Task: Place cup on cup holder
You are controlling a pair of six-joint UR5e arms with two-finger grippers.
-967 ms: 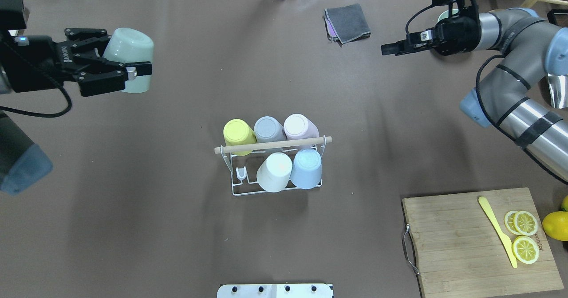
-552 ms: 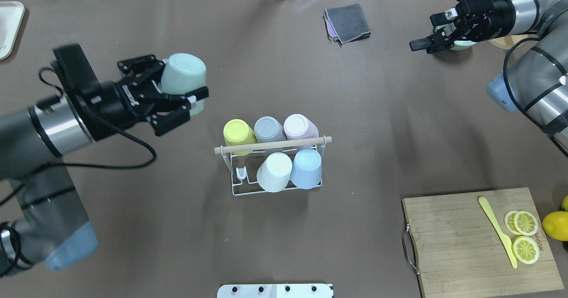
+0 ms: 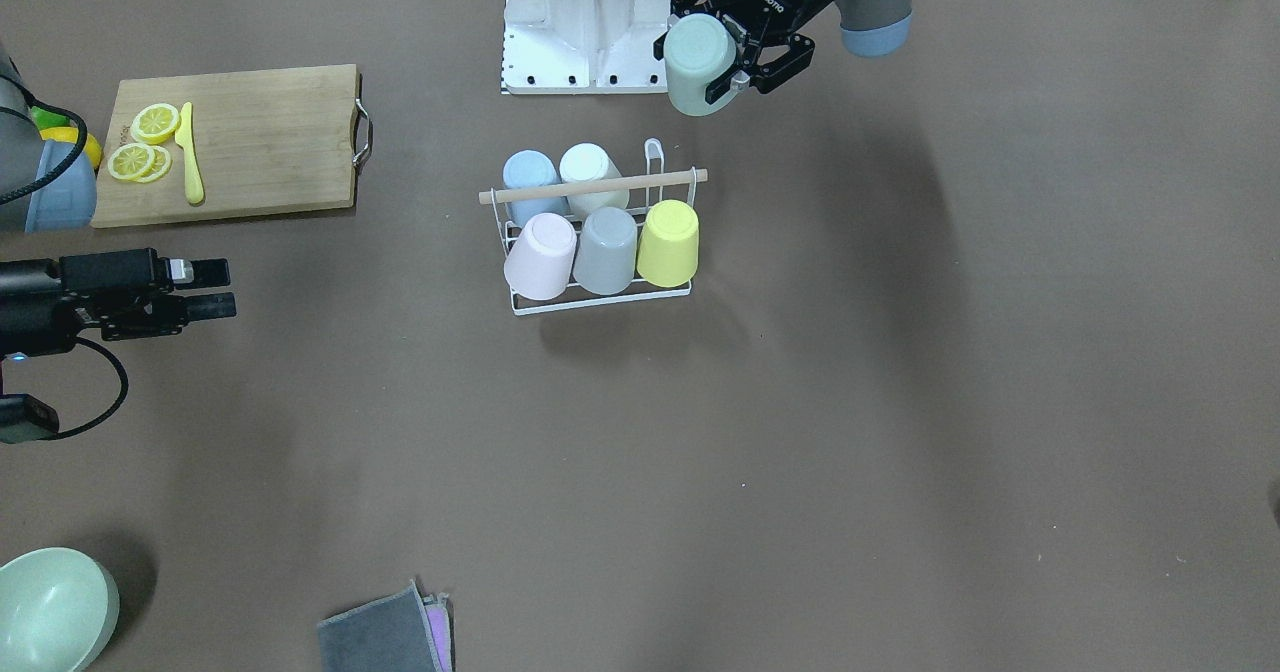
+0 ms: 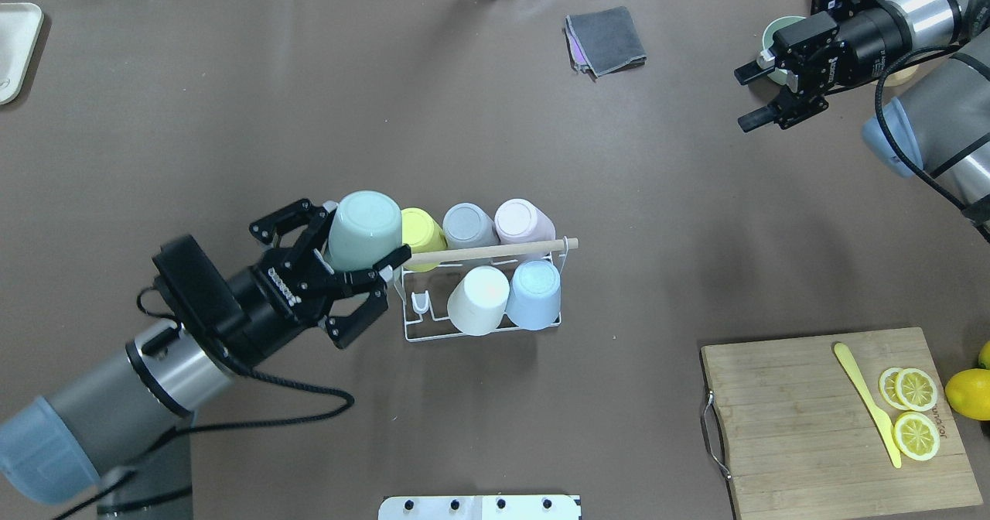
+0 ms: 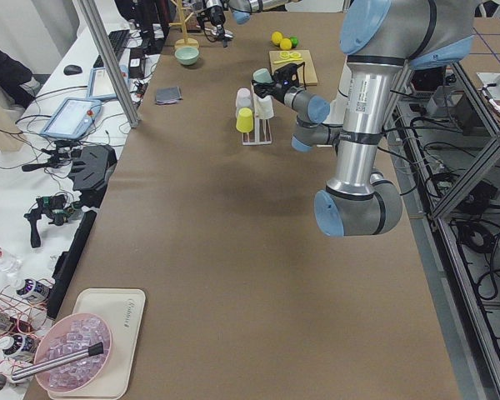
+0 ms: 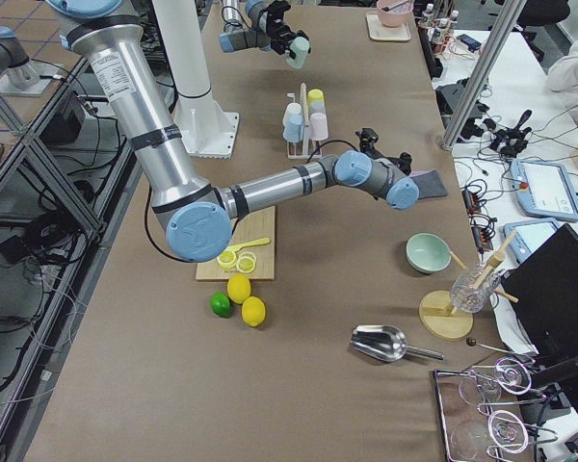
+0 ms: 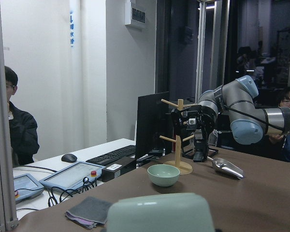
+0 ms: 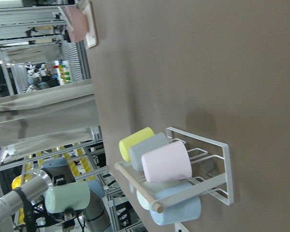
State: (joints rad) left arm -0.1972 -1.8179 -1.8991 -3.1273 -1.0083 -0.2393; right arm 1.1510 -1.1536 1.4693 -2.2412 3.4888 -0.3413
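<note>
**Transport step: cup (image 4: 365, 222), inverted, held above the bench (image 4: 232, 79) beside the holder (image 4: 433, 336).**
Your left end effector (image 4: 360, 240) grasps the cup by its sides; the right end effector (image 4: 744, 100) hangs spread, empty, well apart. Next, by my reading, you centre the cup's mouth over the one free prong (image 4: 419, 302), clear of the rod (image 4: 495, 252), then lower.

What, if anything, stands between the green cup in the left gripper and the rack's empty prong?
Nothing visible does. The green cup, in the left gripper, hangs clear of the cup holder. The empty prong is bare, though the wooden rod and white cup sit close beside it.
</note>
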